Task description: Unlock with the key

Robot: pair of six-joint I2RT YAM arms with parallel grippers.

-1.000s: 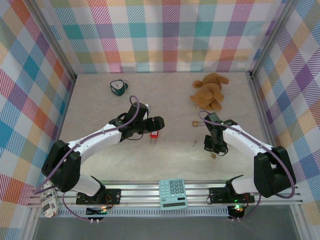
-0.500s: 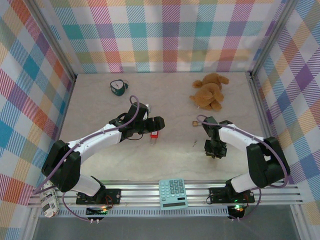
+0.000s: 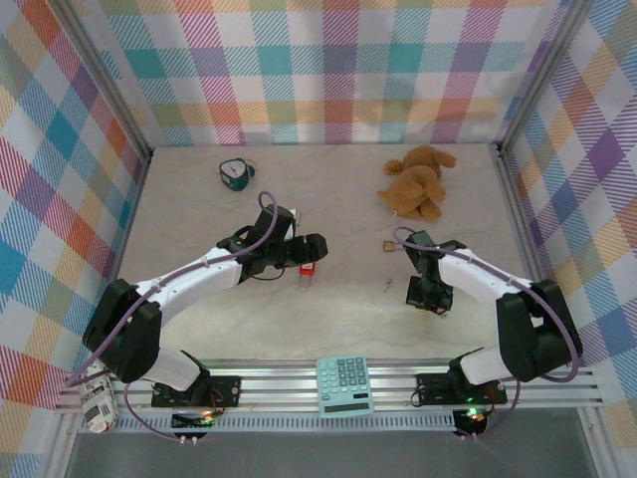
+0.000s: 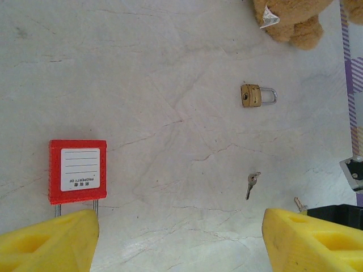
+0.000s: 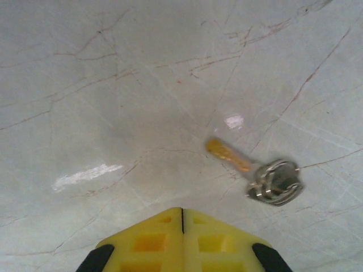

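Both empty: left jaws spread by red padlock [image 4: 77, 171], right jaws clenched beside ringed key [image 5: 241, 162].

The pale, veined bench [image 3: 338, 199] carries a teddy [image 3: 418, 182] far right and a small green object [image 3: 235, 174] far left. A red lock [image 4: 77, 171] lies mid-left and a brass padlock [image 4: 251, 95] lies below the teddy. A key [image 4: 251, 182] lies nearer the front edge, with a keyring [image 5: 276, 182] to its right.
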